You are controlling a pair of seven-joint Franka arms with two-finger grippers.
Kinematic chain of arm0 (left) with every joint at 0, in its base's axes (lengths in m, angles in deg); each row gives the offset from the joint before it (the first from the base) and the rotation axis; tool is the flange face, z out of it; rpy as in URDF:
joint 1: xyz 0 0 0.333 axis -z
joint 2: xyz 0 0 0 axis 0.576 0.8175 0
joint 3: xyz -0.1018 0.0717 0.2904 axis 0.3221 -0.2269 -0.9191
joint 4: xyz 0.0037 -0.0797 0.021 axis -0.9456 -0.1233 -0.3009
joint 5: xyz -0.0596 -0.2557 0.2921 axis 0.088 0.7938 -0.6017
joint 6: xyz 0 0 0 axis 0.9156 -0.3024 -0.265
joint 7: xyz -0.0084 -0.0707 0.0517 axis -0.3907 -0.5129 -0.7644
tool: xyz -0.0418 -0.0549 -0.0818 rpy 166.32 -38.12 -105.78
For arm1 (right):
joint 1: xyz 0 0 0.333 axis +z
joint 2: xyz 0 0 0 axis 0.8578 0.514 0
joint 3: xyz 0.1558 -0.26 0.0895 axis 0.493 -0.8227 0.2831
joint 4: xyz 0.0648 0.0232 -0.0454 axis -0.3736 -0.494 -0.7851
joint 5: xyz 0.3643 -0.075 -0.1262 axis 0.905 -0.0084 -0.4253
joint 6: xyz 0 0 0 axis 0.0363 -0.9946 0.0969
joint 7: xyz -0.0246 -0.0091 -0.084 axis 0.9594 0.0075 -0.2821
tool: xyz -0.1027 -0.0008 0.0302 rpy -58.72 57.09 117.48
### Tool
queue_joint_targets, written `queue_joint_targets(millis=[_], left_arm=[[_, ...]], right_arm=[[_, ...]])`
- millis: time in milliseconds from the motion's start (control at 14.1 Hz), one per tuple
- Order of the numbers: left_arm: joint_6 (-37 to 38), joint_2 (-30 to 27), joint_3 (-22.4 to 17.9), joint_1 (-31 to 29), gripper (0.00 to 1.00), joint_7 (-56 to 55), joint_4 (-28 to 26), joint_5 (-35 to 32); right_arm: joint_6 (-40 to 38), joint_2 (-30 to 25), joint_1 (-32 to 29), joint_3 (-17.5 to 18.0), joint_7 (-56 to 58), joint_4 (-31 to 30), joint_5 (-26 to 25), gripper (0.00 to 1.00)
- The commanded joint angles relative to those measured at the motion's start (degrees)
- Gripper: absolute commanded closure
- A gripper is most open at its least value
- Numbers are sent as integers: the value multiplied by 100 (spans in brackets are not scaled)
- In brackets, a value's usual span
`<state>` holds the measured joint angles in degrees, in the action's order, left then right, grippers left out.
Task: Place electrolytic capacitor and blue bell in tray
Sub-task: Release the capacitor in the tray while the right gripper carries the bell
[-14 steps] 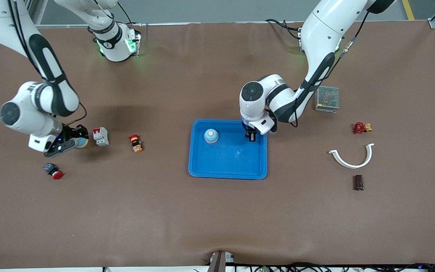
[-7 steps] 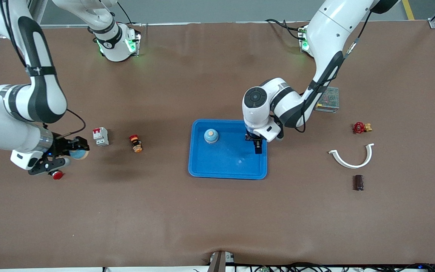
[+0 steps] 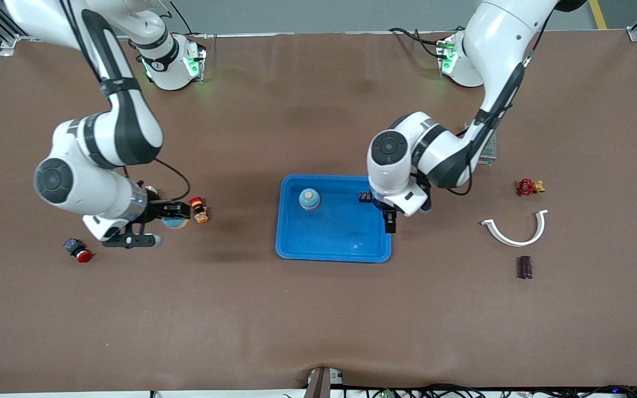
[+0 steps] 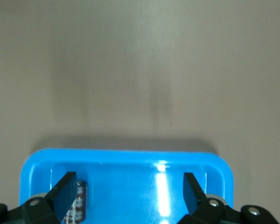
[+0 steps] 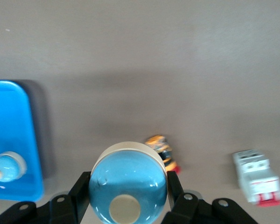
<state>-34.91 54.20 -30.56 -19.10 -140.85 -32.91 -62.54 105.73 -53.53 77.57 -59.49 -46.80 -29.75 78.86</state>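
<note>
Nearest the front camera, a small dark cylinder (image 3: pixel 526 266) lies on the brown tabletop (image 3: pixel 318 320) toward the left arm's end, with a white curved plastic strip (image 3: pixel 515 229) just farther from the camera than it, and a red-capped push button (image 3: pixel 78 251) sits toward the right arm's end. Then comes the tray (image 3: pixel 296 246), bright blue glossy plastic with rounded corners and a raised rim. In it stands one blue bell (image 3: pixel 309 199), domed, with a tan knob on top, and a small dark capacitor (image 3: pixel 364 196) lies in the corner toward the left arm's end, farthest from the camera. The left claw (image 3: pixel 389 221) hangs over that edge of the tray with its fingers spread and nothing between them; the left wrist view shows the capacitor (image 4: pixel 78 207) beside one finger (image 4: pixel 65 193), a printed band on its side that the front view does not catch. The right claw (image 3: pixel 155 226) is up over the tabletop, clamped on a second blue bell (image 3: pixel 173 222); its wrist view shows that bell (image 5: pixel 128 184) as a shiny blue dome, with an orange and black part (image 5: pixel 161 151) and a white and red breaker (image 5: pixel 255 177) on the tabletop below. Farther from the camera, a red valve (image 3: pixel 527 187) sits toward the left arm's end.
</note>
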Motion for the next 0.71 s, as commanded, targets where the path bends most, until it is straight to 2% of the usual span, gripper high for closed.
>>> queue_joint_targets(millis=[0, 425, 637], left_arm=[[431, -102, 53, -339, 0, 738, 257, 309], [432, -111, 27, -1175, 0, 2152, 319, 283], [441, -120, 18, -1526, 0, 3259, 310, 274]], right_arm=[[-14, 255, 521, -72, -953, 424, 134, 42], [346, 984, 1585, -81, -2843, 1198, 64, 44], [706, 1301, 1919, -99, -3302, 1357, 46, 44]])
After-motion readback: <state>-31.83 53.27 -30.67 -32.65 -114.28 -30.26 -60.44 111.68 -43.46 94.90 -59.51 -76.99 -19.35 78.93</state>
